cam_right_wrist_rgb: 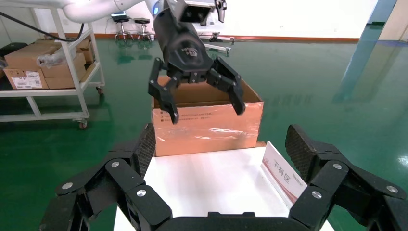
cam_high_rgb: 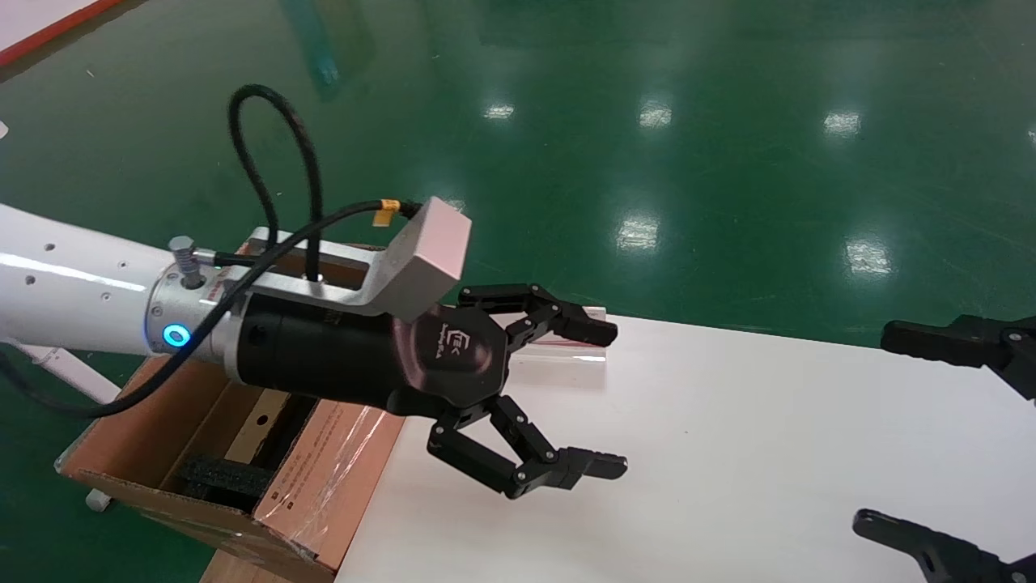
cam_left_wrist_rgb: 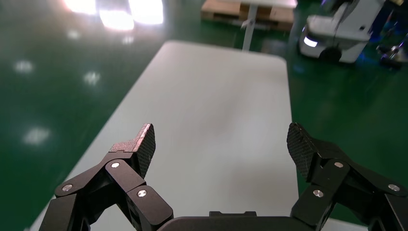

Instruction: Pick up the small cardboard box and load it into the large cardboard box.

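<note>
Left gripper (cam_high_rgb: 611, 397) hangs in the air over the near-left end of the white table (cam_high_rgb: 728, 453), fingers spread wide, nothing between them; logo on its black palm housing reads something like "TEK", small print beside it unreadable. Blue ring light glows on the wrist collar; black cable loops above the arm. Behind and below this gripper, at the table's end, stands the large cardboard box (cam_high_rgb: 324, 470), top open, flaps upright; its taped glossy side faces the table and touches or nearly touches the table edge, cannot tell which. Long axis appears to run along the table's end edge, going by the right wrist view. Black foam pieces (cam_high_rgb: 222, 476) lie inside, below the arm. Lines of small print on the taped face, too small to read. Just beyond the left gripper's upper finger, a clear acrylic sign holder (cam_high_rgb: 566, 344) stands on the table; in the right wrist view its card carries Chinese characters, roughly "下料区". Right gripper (cam_high_rgb: 878, 429) sits well apart across the table at the robot's right, fingers wide apart, empty, pointing toward the left one. The small cardboard box does not show in any view; cannot place it. Right wrist view, background: a white cart (cam_right_wrist_rgb: 53, 91) with brown cartons (cam_right_wrist_rgb: 38, 65), one bearing a white label. Left wrist view, far end: a white mobile machine (cam_left_wrist_rgb: 337, 33) on the green floor (cam_high_rgb: 647, 121).
</note>
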You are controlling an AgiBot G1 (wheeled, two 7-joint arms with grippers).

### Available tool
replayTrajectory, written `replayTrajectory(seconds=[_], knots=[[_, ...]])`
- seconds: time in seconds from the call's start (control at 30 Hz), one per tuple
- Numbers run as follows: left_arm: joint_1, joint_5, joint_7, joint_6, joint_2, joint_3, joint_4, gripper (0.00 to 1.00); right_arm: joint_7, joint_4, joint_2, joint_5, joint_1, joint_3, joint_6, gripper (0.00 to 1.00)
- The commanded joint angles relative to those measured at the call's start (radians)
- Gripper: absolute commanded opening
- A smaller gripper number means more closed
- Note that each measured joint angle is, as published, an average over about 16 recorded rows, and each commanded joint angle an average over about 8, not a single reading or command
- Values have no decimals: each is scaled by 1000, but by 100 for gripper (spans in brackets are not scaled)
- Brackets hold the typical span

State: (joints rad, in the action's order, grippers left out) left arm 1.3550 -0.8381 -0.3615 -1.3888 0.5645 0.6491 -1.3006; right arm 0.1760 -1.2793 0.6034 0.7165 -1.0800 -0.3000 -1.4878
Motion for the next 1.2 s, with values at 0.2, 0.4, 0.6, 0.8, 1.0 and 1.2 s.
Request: replayTrajectory(seconds=[0.2,0.4,0.6,0.8,1.0,1.2], knots=[[-155,59,96,-59,26,-204,9,100,0,0,0,0,0,0,0,100],[-269,103,165,-102,45,-355,16,100,0,0,0,0,0,-1,0,100],[-324,123,190,-122,53,-428,20,100,0,0,0,-1,0,-1,1,100],[-310,120,183,-118,52,-409,19,100,0,0,0,-1,0,-1,1,100],[-298,115,179,-113,50,-392,18,100,0,0,0,-1,0,-1,1,100],[-290,112,176,-110,48,-382,18,100,0,0,0,-1,0,-1,1,100]])
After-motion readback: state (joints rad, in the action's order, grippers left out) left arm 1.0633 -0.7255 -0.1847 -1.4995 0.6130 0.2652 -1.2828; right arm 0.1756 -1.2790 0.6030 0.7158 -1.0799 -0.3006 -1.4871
